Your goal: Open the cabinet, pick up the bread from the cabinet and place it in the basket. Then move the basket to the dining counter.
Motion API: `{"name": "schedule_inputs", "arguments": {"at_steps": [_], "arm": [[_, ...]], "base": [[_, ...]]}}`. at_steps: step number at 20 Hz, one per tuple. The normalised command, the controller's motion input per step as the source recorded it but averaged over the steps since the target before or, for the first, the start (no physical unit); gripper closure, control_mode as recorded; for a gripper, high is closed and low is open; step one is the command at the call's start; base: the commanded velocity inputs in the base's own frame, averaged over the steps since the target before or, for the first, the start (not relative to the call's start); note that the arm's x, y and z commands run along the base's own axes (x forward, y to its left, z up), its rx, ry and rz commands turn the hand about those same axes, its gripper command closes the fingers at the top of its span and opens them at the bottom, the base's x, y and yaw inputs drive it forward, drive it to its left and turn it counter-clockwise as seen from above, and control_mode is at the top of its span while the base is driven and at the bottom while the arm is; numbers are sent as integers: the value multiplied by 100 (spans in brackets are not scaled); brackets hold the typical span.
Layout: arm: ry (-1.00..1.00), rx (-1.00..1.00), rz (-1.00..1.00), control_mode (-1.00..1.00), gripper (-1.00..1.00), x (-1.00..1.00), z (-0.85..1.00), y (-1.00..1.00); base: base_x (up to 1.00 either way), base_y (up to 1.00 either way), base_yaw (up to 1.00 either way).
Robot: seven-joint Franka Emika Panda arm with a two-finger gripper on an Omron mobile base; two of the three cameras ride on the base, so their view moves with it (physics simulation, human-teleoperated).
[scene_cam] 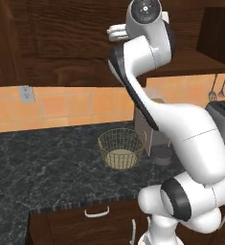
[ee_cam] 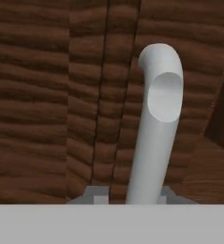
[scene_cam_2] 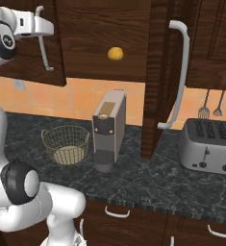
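I see the gripper [scene_cam_2: 41, 30] raised at the left door of the cabinet [scene_cam_2: 105, 38], its fingers open around the door's silver bar handle [ee_cam: 154, 128]. The right door stands swung open. The bread [scene_cam_2: 115, 53] sits inside the cabinet on the shelf. The basket [scene_cam: 121, 148] rests upright on the black speckled worktop [scene_cam: 42, 162], just beside the coffee machine [scene_cam_2: 108, 127].

No lettering, brand mark, number or sign can be read on anything in these views: the dark brown wood-grain cabinet doors [scene_cam_2: 105, 38], the tall beige coffee machine [scene_cam_2: 108, 126], the silver slotted toaster [scene_cam_2: 208, 146] and the grey wall socket plate [scene_cam: 26, 94] all show plain, unmarked faces.
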Motion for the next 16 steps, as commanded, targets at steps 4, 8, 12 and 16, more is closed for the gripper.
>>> {"name": "schedule_inputs", "arguments": {"at_steps": [4, 8, 12, 16], "arm": [[0, 0, -26, -100, 100, -100, -6, 96], [2, 0, -26, -100, 100, -100, -3, 98], [3, 0, -25, -100, 100, -100, -9, 100], [0, 0, -25, -100, 100, -100, -33, 96]], "base": [[0, 0, 0], [0, 0, 0], [0, 0, 0], [0, 0, 0]]}}
